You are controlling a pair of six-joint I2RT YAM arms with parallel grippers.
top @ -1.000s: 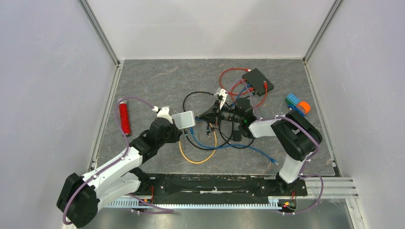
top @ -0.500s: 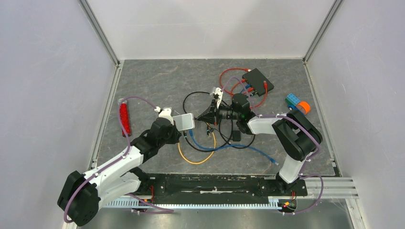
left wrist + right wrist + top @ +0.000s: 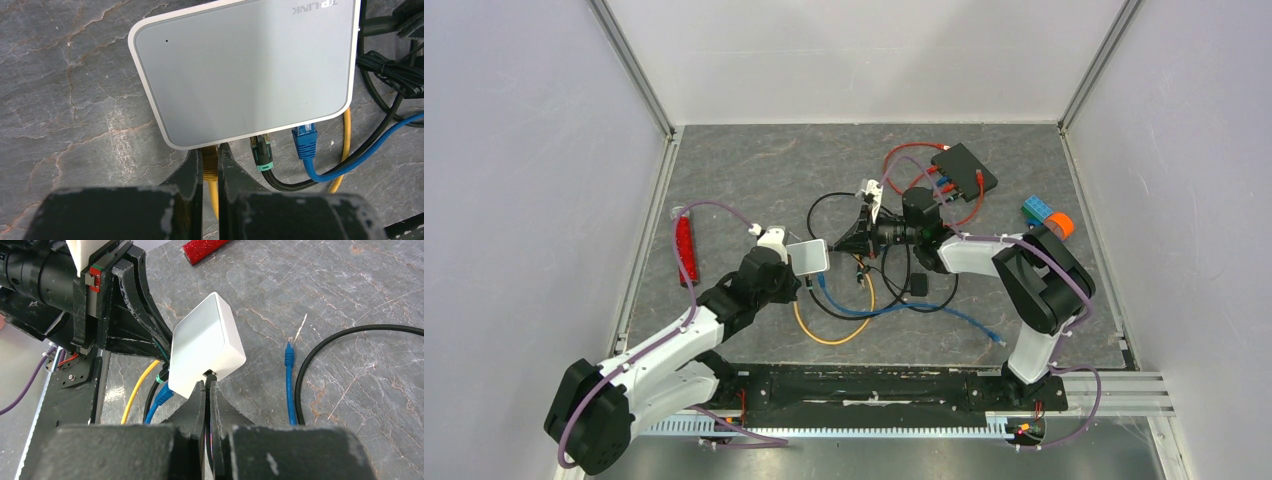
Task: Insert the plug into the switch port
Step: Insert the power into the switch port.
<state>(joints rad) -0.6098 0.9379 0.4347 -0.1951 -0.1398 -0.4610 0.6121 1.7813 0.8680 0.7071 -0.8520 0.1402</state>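
Note:
The white switch (image 3: 245, 75) is held tilted above the grey table, also seen as the white switch (image 3: 808, 256) and the white switch (image 3: 205, 345). My left gripper (image 3: 210, 152) is shut on the yellow plug (image 3: 210, 164), whose tip sits in a port on the switch's near edge. Beside it, a green-collared black plug (image 3: 262, 155) and a blue plug (image 3: 305, 140) sit at that edge. My right gripper (image 3: 208, 382) is shut on a thin black plug (image 3: 209, 375) at the switch's other side. From above, left gripper (image 3: 800, 280) and right gripper (image 3: 844, 245) flank the switch.
Black, blue and yellow cables (image 3: 864, 300) loop around the switch. A loose blue cable end (image 3: 288, 352) lies right of it. A black box (image 3: 964, 170) with red and blue cables is at the back right, toy blocks (image 3: 1046, 217) at right, a red stick (image 3: 685, 247) at left.
The right arm has swung left and towards the back, its gripper staying at the switch. The switch and left gripper have shifted slightly towards the near edge. Both grips are unchanged.

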